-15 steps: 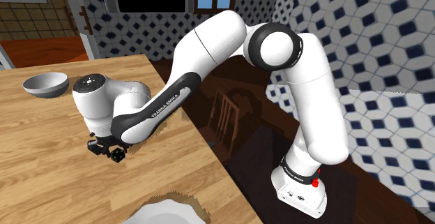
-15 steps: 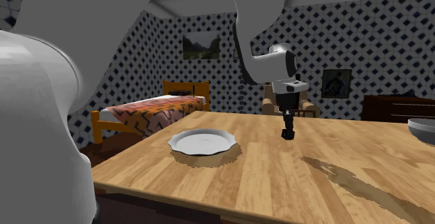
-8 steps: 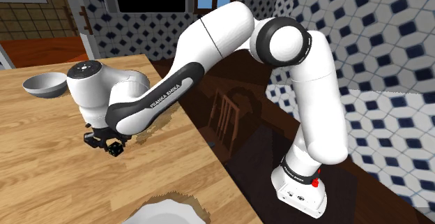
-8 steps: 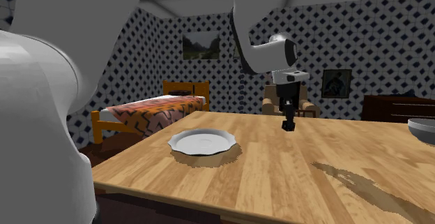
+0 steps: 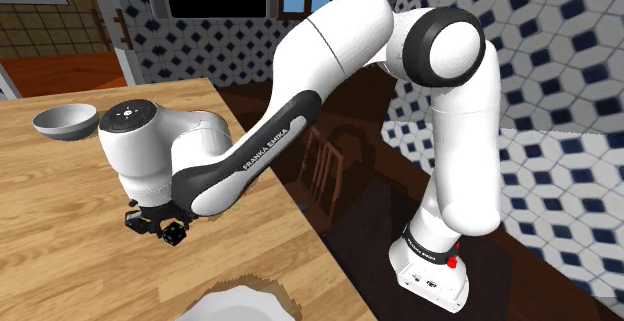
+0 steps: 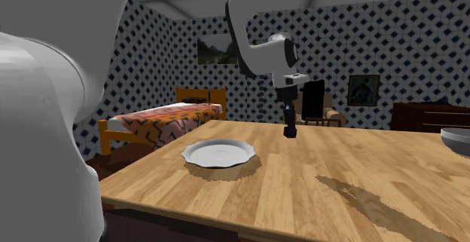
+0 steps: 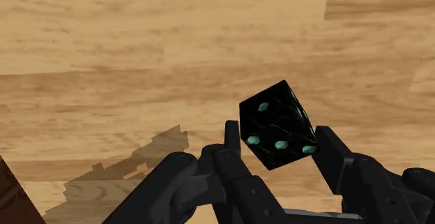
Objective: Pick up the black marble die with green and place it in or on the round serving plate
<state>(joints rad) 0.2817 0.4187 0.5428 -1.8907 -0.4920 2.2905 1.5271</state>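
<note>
Now die aloft, right of the plate.
Seen across the table, the plate lies left; right of it the gripper hangs above the wood, jaws clamped on the tilted die. Held askew, it could twist loose and drop short.
</note>
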